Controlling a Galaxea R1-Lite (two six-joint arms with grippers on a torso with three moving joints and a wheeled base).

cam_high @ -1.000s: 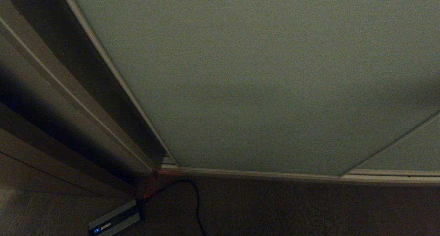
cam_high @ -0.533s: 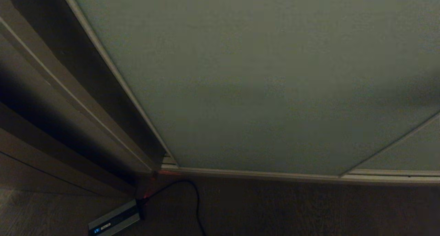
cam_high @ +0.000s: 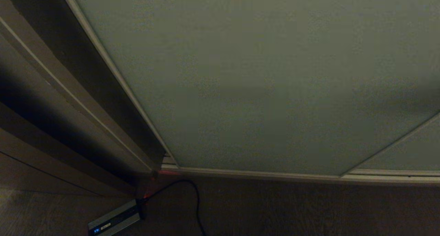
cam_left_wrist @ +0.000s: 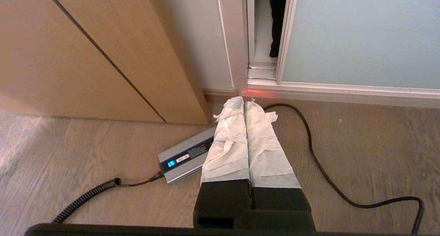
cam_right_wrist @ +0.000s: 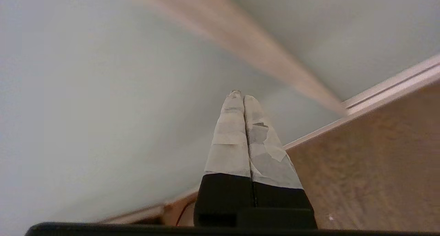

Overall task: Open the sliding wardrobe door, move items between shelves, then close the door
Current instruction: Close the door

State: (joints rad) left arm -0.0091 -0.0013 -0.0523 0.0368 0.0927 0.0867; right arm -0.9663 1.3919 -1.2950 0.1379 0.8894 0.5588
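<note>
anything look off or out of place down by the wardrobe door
Only one oddity: a grey power brick and its black cable lie loose on the floor, right by the sliding wardrobe door track, where they could snag. The door itself stands slightly ajar; nothing looks damaged.

Neither of your arms shows in the head view. Your left gripper (cam_left_wrist: 244, 102) appears in its own wrist view: both taped fingers (cam_left_wrist: 229, 139) lie pressed together along their whole length, nothing between them, pointing forward and down. Your right gripper (cam_right_wrist: 240, 93) appears likewise in its wrist view: its taped fingers (cam_right_wrist: 231, 139) meet flush from base to tip, holding nothing. The tape on the right pair is torn in one patch. Black finger mounts show behind both pairs.
</note>
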